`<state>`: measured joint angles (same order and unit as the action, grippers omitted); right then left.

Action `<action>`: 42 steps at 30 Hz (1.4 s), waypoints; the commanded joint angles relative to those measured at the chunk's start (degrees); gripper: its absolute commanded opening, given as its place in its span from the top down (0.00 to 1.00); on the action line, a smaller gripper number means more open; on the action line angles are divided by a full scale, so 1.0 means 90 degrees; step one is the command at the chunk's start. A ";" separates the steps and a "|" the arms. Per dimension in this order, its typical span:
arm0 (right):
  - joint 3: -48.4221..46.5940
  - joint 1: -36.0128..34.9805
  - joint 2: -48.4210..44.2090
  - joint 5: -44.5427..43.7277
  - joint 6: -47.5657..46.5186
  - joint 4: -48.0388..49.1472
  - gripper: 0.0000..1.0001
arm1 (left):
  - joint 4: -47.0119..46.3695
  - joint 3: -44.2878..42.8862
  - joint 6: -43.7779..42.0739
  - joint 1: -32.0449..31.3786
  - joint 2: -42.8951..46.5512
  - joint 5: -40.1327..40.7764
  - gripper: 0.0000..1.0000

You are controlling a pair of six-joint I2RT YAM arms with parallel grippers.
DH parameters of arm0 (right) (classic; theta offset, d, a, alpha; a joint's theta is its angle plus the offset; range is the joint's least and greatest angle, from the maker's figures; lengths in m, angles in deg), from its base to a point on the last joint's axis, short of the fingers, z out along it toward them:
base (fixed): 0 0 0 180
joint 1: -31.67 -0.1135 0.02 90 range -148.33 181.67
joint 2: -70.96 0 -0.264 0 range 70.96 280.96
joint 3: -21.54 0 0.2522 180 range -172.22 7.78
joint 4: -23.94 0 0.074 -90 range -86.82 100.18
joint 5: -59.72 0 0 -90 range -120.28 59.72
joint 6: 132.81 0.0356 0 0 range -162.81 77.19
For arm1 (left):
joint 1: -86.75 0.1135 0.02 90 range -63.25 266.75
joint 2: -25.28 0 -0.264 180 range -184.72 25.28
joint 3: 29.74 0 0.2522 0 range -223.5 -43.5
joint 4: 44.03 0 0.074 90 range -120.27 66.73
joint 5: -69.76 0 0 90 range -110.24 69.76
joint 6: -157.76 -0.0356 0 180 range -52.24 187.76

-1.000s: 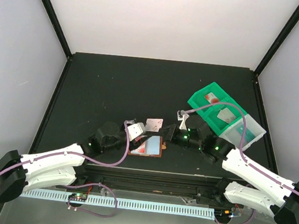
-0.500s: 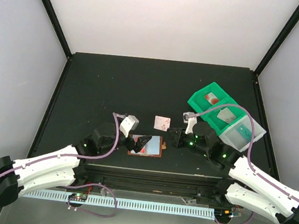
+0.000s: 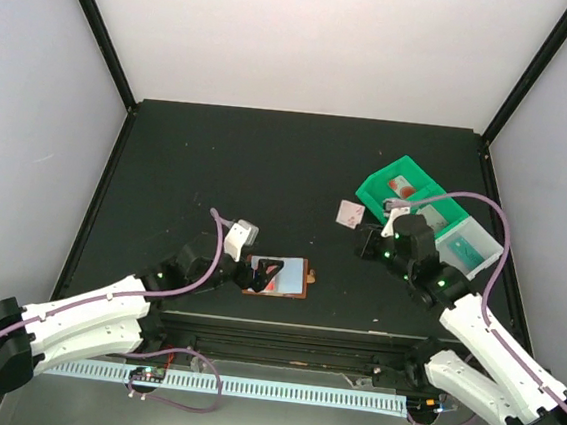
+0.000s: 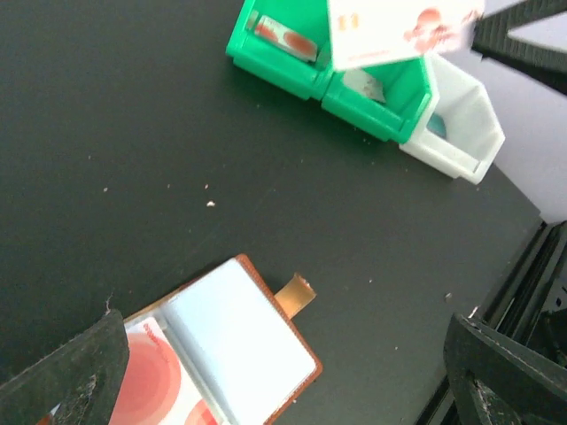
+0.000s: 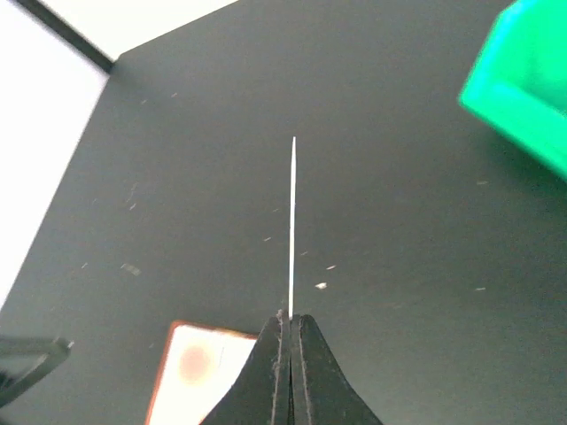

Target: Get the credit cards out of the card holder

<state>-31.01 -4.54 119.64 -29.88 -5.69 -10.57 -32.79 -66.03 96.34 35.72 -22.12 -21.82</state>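
Carrying a thin white plastic card with a red blot (image 3: pixel 350 214) is the step in hand. The card is pinched edge-on in the clenched right gripper (image 5: pixel 291 329) and held clear of the table, well off to the far right of the flat brown leather card holder (image 3: pixel 279 275).

- A second ago the card was just past the holder's far edge. Half a second ago it was slightly further right. It is now almost at the green compartmented plastic tray (image 3: pixel 378 195), which sits far-right of the holder.
- So one card is judged fully extracted and on its way to drop-off.
- The holder is lying open with its pale blue lining up. Another red-blotted card (image 4: pixel 149 385) is seen in its left pocket, so the task is not finished.
- The left gripper (image 3: pixel 262 271) has been shifted from beyond the holder's left corner onto its left end. Its fingers are spread wide, with nothing grasped. Contact with the leather cannot be told.
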 commanded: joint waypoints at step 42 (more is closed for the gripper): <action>-0.0027 0.5103 0.2806 0.1345 -0.1323 0.1141 0.99 | 0.1102 -0.0276 0.0311 0.0064 0.0685 -0.0816 0.01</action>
<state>-30.88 40.27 142.92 -19.21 -15.35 -3.69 -23.77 -66.09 99.51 35.81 -16.33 -28.68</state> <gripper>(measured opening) 0.009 0.990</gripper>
